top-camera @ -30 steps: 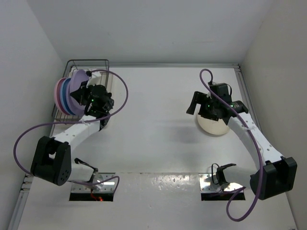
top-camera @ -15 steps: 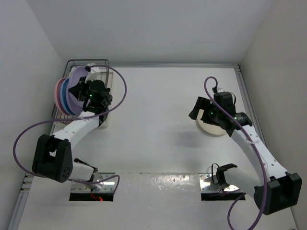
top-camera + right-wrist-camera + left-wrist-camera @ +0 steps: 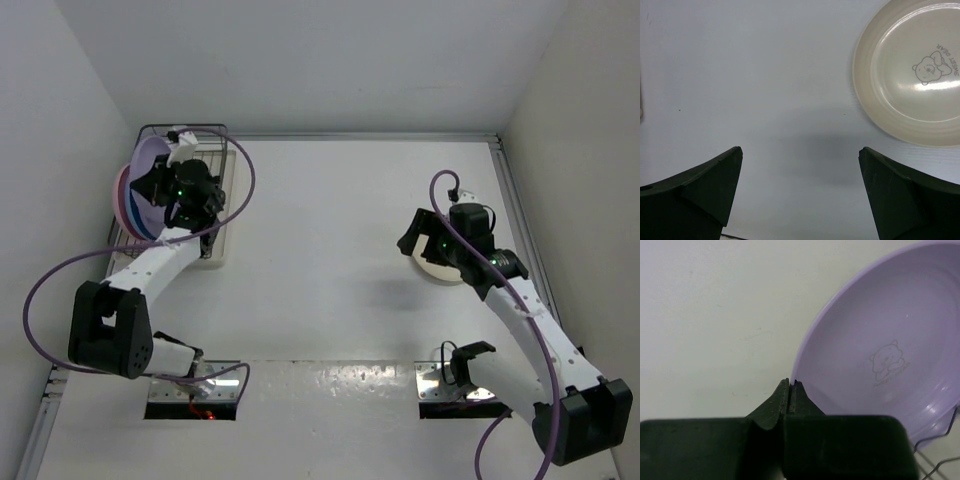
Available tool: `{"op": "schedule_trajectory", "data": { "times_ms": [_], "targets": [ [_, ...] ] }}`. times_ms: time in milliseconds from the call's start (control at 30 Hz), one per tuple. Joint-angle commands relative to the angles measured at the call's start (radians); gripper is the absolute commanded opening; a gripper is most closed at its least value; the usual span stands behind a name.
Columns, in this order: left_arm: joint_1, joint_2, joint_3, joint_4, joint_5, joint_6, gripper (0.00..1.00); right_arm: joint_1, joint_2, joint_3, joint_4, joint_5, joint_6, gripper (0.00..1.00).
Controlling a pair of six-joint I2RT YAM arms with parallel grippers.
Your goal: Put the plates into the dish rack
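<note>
The dish rack [image 3: 184,131] is sitting in the far left corner of the white table [image 3: 330,220], a strip of its cream drip tray [image 3: 219,252] showing at the rack's near end. Three plates are standing on edge inside it, packed together along the side nearest the left edge: a pink plate [image 3: 121,196], a blue plate [image 3: 138,222] and a lilac plate [image 3: 146,160], the lilac one lying farthest back and leaning over the others.

The left gripper [image 3: 790,386] is reaching into the rack at the lilac plate's [image 3: 880,355] rim, its fingers pressed together at the tips. The rim is pinched between the two fingertips. A bear print is showing on the plate's face, and a rack wire [image 3: 935,452] is crossing its lower edge.

Near the right edge of the table, a cream plate [image 3: 920,75] is lying flat, face up, with a bear print and the words SWEET DEAR. The right gripper [image 3: 800,192] is hovering beside it with its fingers [image 3: 695,192] spread wide and nothing between them, the plate lying off to one side of the gap.
</note>
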Motion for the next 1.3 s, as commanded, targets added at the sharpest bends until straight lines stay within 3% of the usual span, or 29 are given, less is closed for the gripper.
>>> {"op": "schedule_trajectory", "data": {
  "times_ms": [0, 33, 67, 233, 267, 333, 400, 433, 467, 533, 567, 600, 633, 700, 733, 867, 933, 1167, 1267],
  "targets": [
    [-0.027, -0.013, -0.095, 0.141, 0.004, 0.086, 0.0, -0.001, -0.027, -0.013, 0.046, 0.009, 0.012, 1.0],
    [-0.039, -0.013, -0.124, 0.219, 0.005, 0.144, 0.0, 0.002, -0.033, -0.015, 0.04, 0.007, 0.015, 1.0],
    [-0.039, -0.004, -0.151, 0.405, 0.02, 0.275, 0.0, 0.002, -0.049, -0.012, 0.037, 0.006, 0.016, 1.0],
    [-0.085, 0.085, -0.28, 0.844, 0.087, 0.589, 0.0, 0.002, -0.087, -0.016, 0.012, 0.038, 0.019, 1.0],
    [-0.1, 0.105, -0.293, 0.992, 0.1, 0.691, 0.0, 0.004, -0.104, -0.022, 0.011, 0.039, 0.021, 1.0],
    [-0.113, 0.143, -0.304, 1.091, 0.109, 0.761, 0.0, -0.001, -0.119, -0.028, 0.003, 0.047, 0.024, 1.0],
    [-0.113, 0.169, -0.291, 1.088, 0.06, 0.76, 0.0, 0.002, -0.132, -0.03, -0.009, 0.052, 0.022, 1.0],
    [-0.113, 0.178, -0.291, 1.055, 0.043, 0.734, 0.0, 0.001, -0.135, -0.033, -0.009, 0.056, 0.027, 1.0],
    [-0.103, 0.178, -0.279, 0.877, 0.023, 0.685, 0.0, 0.001, -0.139, -0.033, -0.014, 0.055, 0.028, 1.0],
    [-0.085, 0.123, -0.218, 0.486, -0.014, 0.316, 0.0, 0.001, -0.15, -0.045, -0.015, 0.058, 0.03, 1.0],
    [-0.061, 0.105, -0.169, -0.057, 0.0, 0.117, 0.0, 0.002, -0.155, -0.047, -0.018, 0.058, 0.027, 1.0],
    [-0.041, 0.105, -0.108, -0.272, 0.036, -0.252, 0.0, -0.001, -0.149, -0.056, -0.022, 0.058, 0.024, 1.0],
    [-0.009, 0.114, -0.007, -0.493, 0.066, -0.428, 0.0, -0.001, -0.144, -0.059, -0.031, 0.064, 0.021, 1.0],
    [0.001, 0.14, 0.064, -0.573, 0.066, -0.474, 0.08, -0.01, -0.121, -0.056, -0.046, 0.044, 0.019, 1.0],
    [0.001, 0.14, 0.075, -0.591, 0.08, -0.474, 0.28, -0.021, -0.11, -0.053, -0.066, 0.039, 0.019, 1.0],
    [0.01, 0.09, 0.135, -0.726, 0.184, -0.52, 0.83, -0.134, 0.058, -0.016, -0.147, 0.043, 0.053, 1.0],
    [0.01, 0.068, 0.158, -0.763, 0.256, -0.52, 1.0, -0.236, 0.097, -0.033, -0.128, 0.001, 0.074, 1.0],
    [0.019, 0.034, 0.29, -0.897, 0.314, -0.529, 1.0, -0.501, 0.29, -0.045, 0.055, 0.019, 0.151, 1.0],
    [0.019, 0.014, 0.402, -0.979, 0.394, -0.518, 1.0, -0.542, 0.432, -0.015, 0.077, 0.061, 0.16, 1.0]
  ]
}}
